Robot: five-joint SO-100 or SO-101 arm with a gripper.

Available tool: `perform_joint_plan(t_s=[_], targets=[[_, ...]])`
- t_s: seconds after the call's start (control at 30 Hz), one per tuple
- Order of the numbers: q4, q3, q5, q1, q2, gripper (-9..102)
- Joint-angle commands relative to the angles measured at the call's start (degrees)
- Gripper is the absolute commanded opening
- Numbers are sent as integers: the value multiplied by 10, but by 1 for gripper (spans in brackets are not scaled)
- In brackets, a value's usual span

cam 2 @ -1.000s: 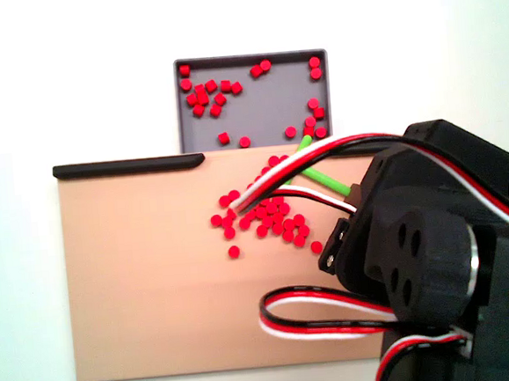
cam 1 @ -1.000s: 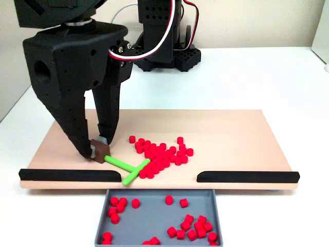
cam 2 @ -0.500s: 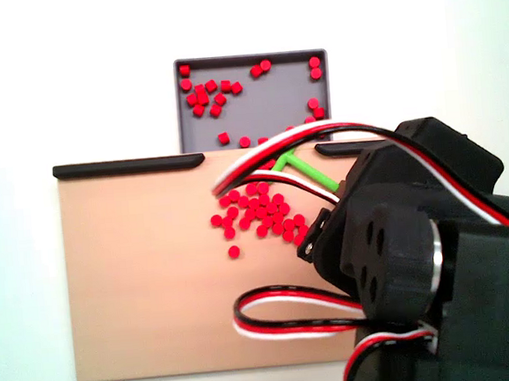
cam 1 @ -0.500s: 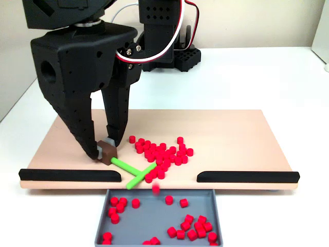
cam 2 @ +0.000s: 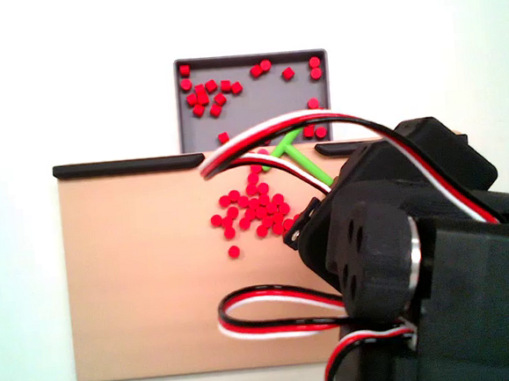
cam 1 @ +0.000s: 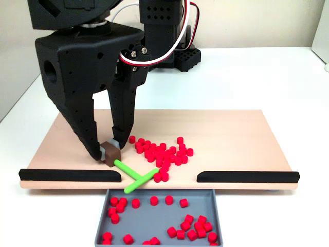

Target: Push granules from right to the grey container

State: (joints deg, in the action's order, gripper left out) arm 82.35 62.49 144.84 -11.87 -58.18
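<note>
Many red granules (cam 1: 163, 150) lie piled in the middle of the beige board (cam 1: 231, 134), near its front gap. More granules lie in the grey container (cam 1: 149, 218) just below that gap. My black gripper (cam 1: 109, 150) stands left of the pile, shut on the brown block of a green T-shaped pusher (cam 1: 134, 177) whose crossbar reaches the board's front edge. In the other fixed view the granules (cam 2: 254, 210) lie below the grey container (cam 2: 256, 102), the green pusher (cam 2: 294, 155) points at the gap, and the arm hides the gripper.
Two black strips (cam 1: 69, 175) (cam 1: 247, 176) line the board's front edge on either side of the gap. The arm's black base (cam 1: 162, 46) stands behind the board. Red, white and black cables (cam 2: 273, 308) loop over the board (cam 2: 137, 270).
The gripper has moved right with the green pusher, sweeping its crossbar towards the gap. A few granules have dropped from the board's edge into the grey container.
</note>
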Motion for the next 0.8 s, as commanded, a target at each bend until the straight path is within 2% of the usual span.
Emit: perform_joint_plan(t_s=[0.0, 0.4, 0.77], targets=[[-2, -18, -18, 7, 0, 0], [-2, -43, -125, 21, 18, 0], [6, -41, -381, 64, -81, 0]])
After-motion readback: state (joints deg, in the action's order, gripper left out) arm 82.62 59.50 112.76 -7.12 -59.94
